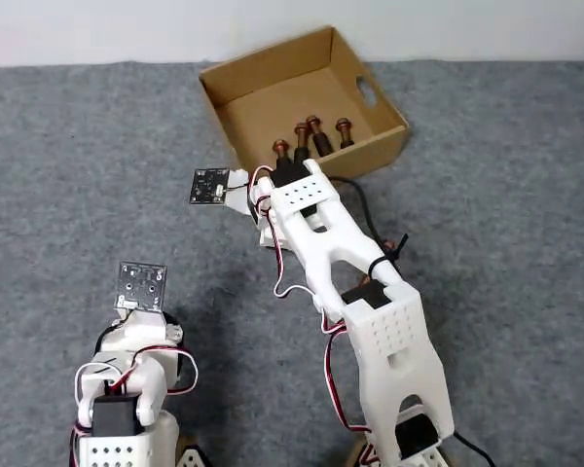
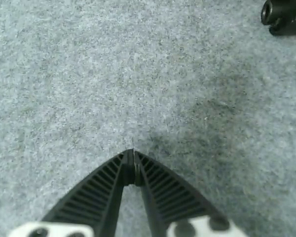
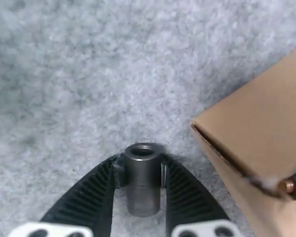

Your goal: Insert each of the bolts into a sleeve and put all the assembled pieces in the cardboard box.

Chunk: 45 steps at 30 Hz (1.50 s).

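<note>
I see my right gripper [image 3: 142, 164] clamped on a sleeve [image 3: 143, 190], just beside a box [image 1: 273, 73] corner; box sits by the table's [image 1: 511, 292] far edge, four assembled pieces [image 1: 311, 136] inside; left gripper [image 2: 133, 159] fingers closed, empty, near edge.

cardboard box [image 1: 263, 73]: brown, shallow, hand slot in one wall, resting on the grey desk at an angle. four assembled pieces [image 1: 320, 136]: dark sleeves with copper-coloured bolt heads, side by side in a row inside the box. one empty sleeve [image 3: 142, 180]: dark grey cylinder, hollow bore visible, clamped in the right pincer [image 3: 140, 168], just beside the box's outer corner.
</note>
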Available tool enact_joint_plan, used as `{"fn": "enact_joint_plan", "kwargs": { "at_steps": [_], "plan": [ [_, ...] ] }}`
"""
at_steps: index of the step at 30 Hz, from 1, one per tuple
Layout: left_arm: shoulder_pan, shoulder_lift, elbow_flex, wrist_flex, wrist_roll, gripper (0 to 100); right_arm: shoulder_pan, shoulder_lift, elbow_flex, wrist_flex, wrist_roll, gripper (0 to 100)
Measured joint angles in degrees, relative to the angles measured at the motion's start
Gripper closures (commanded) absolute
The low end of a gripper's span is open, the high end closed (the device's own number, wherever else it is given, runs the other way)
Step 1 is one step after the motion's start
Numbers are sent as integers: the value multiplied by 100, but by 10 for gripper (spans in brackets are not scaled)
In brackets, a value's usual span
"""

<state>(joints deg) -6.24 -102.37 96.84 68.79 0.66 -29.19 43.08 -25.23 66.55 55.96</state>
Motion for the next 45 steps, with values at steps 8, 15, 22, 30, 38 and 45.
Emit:
{"fn": "enact_joint_plan", "kwargs": {
  "at_steps": [8, 15, 22, 30, 38, 45],
  "plan": [
    [0, 0, 0, -26, 0, 994, -167, -607, 26, 668, -2022, 991],
    [0, 0, 0, -105, 0, 994, -185, -1600, 26, 1433, -3798, 991],
    [0, 0, 0, -114, 0, 994, -167, -2576, 26, 2734, -5442, 991],
    [0, 0, 0, -97, 0, 994, 149, -3956, 633, 3376, -6453, 991],
    [0, 0, 0, -88, -149, 992, 853, -6690, 3455, 3218, -6497, 991],
    [0, 0, 0, -88, -369, 992, 1785, -9213, 5987, 2426, -6497, 991]
  ]
}}
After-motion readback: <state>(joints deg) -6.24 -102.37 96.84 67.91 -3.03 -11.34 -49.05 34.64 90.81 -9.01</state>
